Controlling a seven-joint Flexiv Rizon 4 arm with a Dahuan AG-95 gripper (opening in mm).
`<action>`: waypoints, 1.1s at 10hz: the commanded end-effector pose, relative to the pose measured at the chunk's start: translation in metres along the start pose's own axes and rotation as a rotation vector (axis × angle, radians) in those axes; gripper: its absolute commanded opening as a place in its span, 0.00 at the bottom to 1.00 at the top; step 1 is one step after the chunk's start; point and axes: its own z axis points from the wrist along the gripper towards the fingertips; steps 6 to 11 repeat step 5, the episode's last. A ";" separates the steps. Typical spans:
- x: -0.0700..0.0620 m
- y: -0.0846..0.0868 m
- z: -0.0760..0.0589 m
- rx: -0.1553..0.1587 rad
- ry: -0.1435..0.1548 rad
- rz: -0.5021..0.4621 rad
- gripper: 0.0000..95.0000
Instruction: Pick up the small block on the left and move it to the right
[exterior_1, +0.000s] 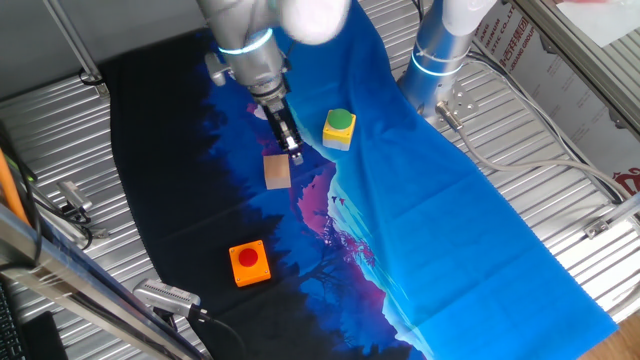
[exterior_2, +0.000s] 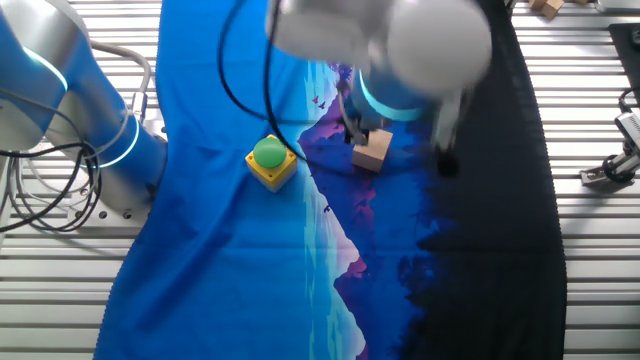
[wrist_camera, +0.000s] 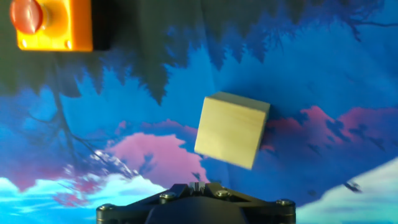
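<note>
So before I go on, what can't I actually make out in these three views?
- Gripper opening: its fingers are too small in one fixed view, the arm's blurred body hides them in the other, and only the hand view shows them, tips together.
- Whether the fingers touch the small block: unclear everywhere.
- Orange block: cut off by the hand view's top edge, absent from the other fixed view.
- Yellow block: outside the hand view.

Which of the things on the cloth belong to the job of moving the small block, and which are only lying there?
Belong to the job:
- small block, plain wood, on the cloth
- gripper, just beside the block

Only lying there:
- yellow block with green circle
- orange block with red circle
</note>
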 end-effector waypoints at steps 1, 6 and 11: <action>0.013 0.005 -0.014 0.433 0.033 -0.137 0.00; 0.018 0.003 -0.011 0.406 0.046 -0.144 0.00; 0.018 0.003 -0.011 0.406 0.046 -0.144 0.00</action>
